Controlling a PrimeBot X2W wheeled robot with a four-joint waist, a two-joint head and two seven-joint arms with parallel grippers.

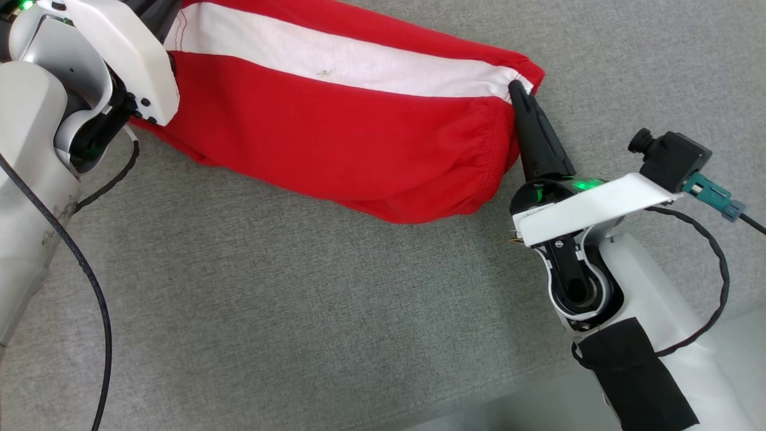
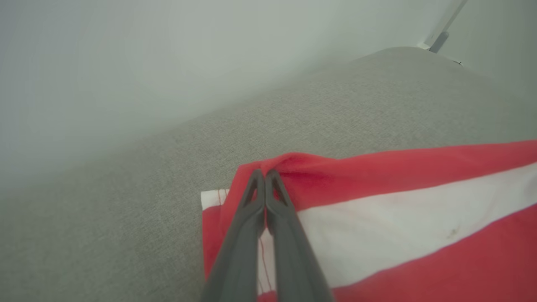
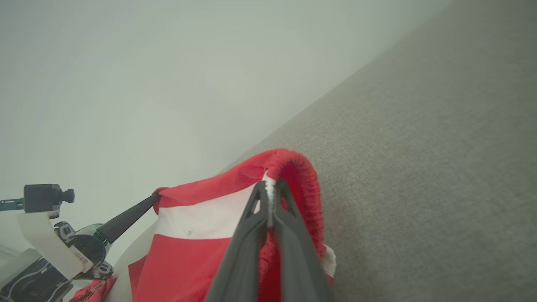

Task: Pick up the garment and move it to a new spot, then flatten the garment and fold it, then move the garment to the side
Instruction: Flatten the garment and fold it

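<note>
Grey woven upholstery (image 1: 299,311) lies under everything, and across it, from eleven to two o'clock in the head view, stretches a soft red garment (image 1: 335,137) with a white band and a gathered hem. The left gripper (image 2: 265,174) at eleven and the right gripper (image 1: 516,88) at two each pinch one end, jaws clamped on cloth, apparently to hold it taut for laying flat.
</note>
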